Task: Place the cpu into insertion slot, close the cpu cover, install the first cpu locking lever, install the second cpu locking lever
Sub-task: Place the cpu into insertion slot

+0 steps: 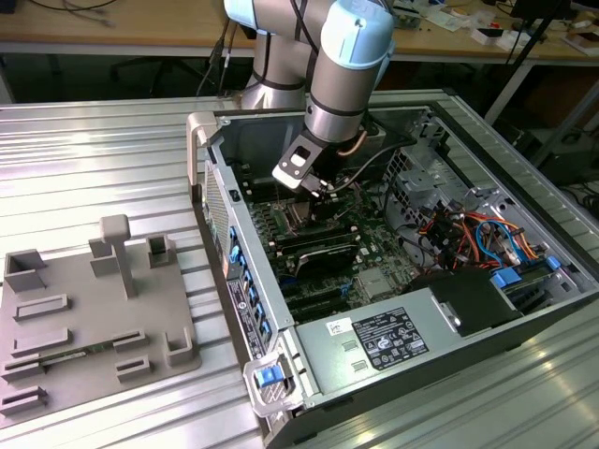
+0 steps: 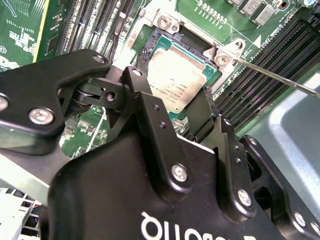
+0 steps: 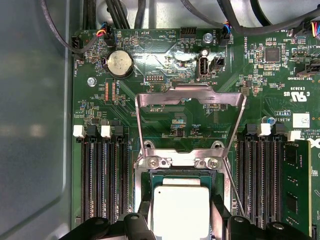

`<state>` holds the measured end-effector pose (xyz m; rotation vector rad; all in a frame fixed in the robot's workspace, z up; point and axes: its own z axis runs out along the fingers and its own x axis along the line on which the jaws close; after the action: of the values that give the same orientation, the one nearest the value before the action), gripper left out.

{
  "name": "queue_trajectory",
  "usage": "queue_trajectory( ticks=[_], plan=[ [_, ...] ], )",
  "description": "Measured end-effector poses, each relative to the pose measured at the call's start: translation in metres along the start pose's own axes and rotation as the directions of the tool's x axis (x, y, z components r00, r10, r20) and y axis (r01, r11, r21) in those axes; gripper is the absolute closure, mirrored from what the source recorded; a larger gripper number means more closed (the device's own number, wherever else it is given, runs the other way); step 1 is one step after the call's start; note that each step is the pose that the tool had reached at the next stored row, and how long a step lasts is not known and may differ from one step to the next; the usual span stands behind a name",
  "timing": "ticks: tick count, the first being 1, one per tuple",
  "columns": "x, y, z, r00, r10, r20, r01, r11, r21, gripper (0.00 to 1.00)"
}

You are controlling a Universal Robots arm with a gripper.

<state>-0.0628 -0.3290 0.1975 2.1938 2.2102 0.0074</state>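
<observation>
reaching down into the open computer case (image 1: 245,281) on the ribbed metal table (image 1: 94,159), the arm has its gripper (image 1: 318,187) low over the green motherboard (image 3: 165,65). in both wrist views the gripper (image 2: 172,85) (image 3: 181,215) straddles the cpu (image 2: 177,75) (image 3: 180,210), its black fingers (image 2: 150,115) drawn in narrow against two opposite edges of the chip and clamped on it. the cpu lies flat, silver face up, inside the insertion slot (image 2: 192,39), with a thin band of its green edge showing within the slot's rim

in the first wrist view the cpu cover (image 3: 190,96) is swung fully open: the silvery frame lies back over the board away from the slot, joined to it at the screwed edge, with board parts visible through its cut-out centre. a thin metal lever rod (image 3: 231,182) (image 2: 280,80) runs beside the slot, raised and not latched. long black memory slots (image 3: 102,180) flank the slot on both sides, and a round coin battery (image 3: 120,63) sits beyond the open cover

in the exterior view a grey fixture tray (image 1: 56,327) rests on the table at the exterior view's left, well apart from the case
</observation>
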Motion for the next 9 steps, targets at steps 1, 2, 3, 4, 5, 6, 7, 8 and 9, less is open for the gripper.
queue_trajectory(
  ticks=[1, 2, 3, 4, 5, 6, 7, 8, 9],
  plan=[
    [0.0, 0.0, 0.0, 1.0, 0.0, 0.0, 0.0, 1.0, 0.0, 0.45],
    [0.0, 0.0, 0.0, 1.0, 0.0, 0.0, 0.0, 1.0, 0.0, 0.45],
    [0.0, 0.0, 0.0001, 1.0, 0.0, 0.0, 0.0, 1.0, 0.0, 0.45],
    [0.0, 0.0, 0.0001, 1.0, 0.0, 0.0, 0.0, 1.0, 0.0, 0.45],
    [0.0, 0.0, 0.0001, 1.0, 0.0, 0.0, 0.0, 1.0, 0.0, 0.45],
    [0.0, 0.0, 0.0001, 1.0, 0.0, 0.0, 0.0, 1.0, 0.0, 0.45],
    [0.0, 0.0, 0.0001, 1.0, 0.0, 0.0, 0.0, 1.0, 0.0, 0.45],
    [0.0, 0.0, 0.0002, 1.0, 0.0, 0.0, 0.0, 1.0, 0.0, 0.45],
    [0.0, 0.0, 0.0002, 1.0, 0.0, 0.0, 0.0, 1.0, 0.0, 0.45]
  ],
)
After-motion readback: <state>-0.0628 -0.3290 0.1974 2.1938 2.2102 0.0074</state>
